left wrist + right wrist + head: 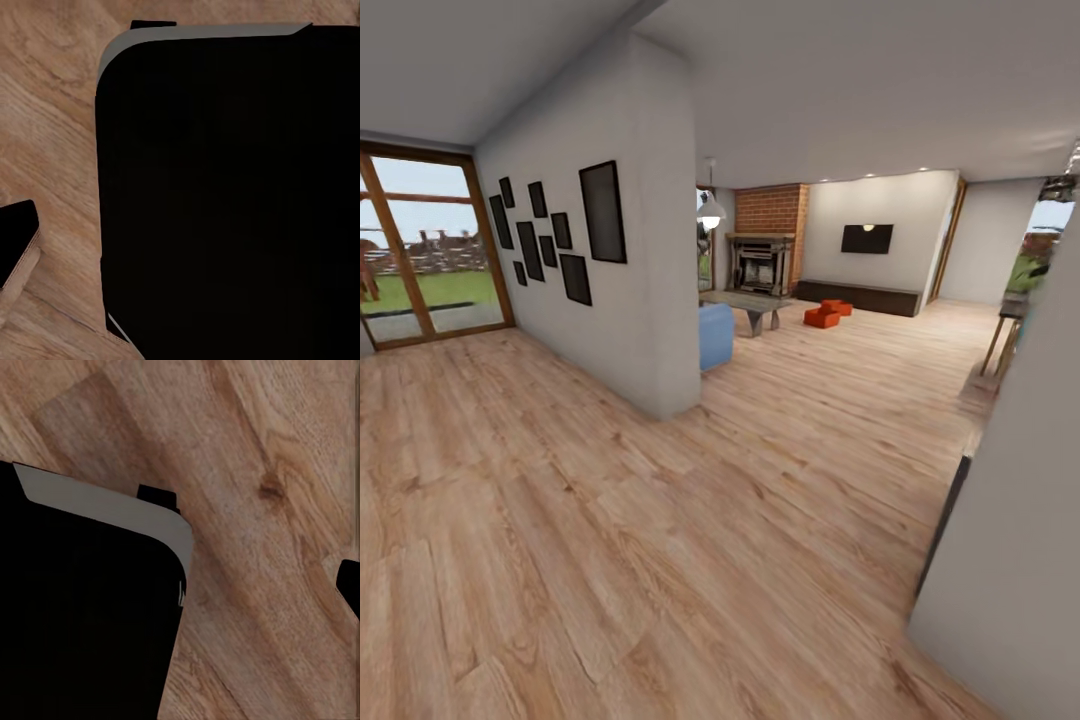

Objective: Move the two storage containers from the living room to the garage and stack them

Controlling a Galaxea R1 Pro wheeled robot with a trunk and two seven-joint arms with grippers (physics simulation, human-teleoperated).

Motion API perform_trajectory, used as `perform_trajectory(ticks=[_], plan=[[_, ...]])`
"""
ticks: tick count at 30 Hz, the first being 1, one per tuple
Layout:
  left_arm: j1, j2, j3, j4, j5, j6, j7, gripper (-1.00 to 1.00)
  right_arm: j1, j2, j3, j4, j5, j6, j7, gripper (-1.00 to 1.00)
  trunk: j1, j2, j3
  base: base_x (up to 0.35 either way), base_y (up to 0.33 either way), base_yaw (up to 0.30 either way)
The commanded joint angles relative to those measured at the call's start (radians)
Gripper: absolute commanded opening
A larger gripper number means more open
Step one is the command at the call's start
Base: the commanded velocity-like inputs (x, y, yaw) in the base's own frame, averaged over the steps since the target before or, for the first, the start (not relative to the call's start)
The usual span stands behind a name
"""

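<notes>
The two storage containers, orange-red open bins, sit close together on the light wood floor of the living room, far ahead and slightly right in the head view. They lie in front of the long dark TV cabinet and beside the grey table. In the left wrist view one dark fingertip sits at the frame edge over plank floor, beside the robot's black base. The right wrist view has a dark fingertip at its edge too, near the base. Nothing is held.
A white partition wall hung with black frames juts out on the left, with the blue sofa behind its end. A white wall corner stands close on the right, and a small side table beyond it. Wide wood floor runs ahead.
</notes>
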Motion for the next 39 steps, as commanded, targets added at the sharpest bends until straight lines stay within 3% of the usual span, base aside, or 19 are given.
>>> perform_trajectory(ticks=[1, 39], plan=[[-0.001, 0.0, 0.002, 0.0, 0.001, -0.002, -0.001, 1.0, -0.001, 0.0, 0.007, 0.001, -0.007, -0.004, -0.001, 1.0, 0.001, 0.0, -0.001, 0.322, 0.0, 0.0], [-0.001, 0.0, 0.002, 0.0, 0.003, -0.002, 0.0, 1.0, -0.001, 0.002, 0.014, -0.001, -0.003, -0.005, -0.002, 1.0, 0.001, 0.0, -0.001, 0.322, 0.0, 0.0]])
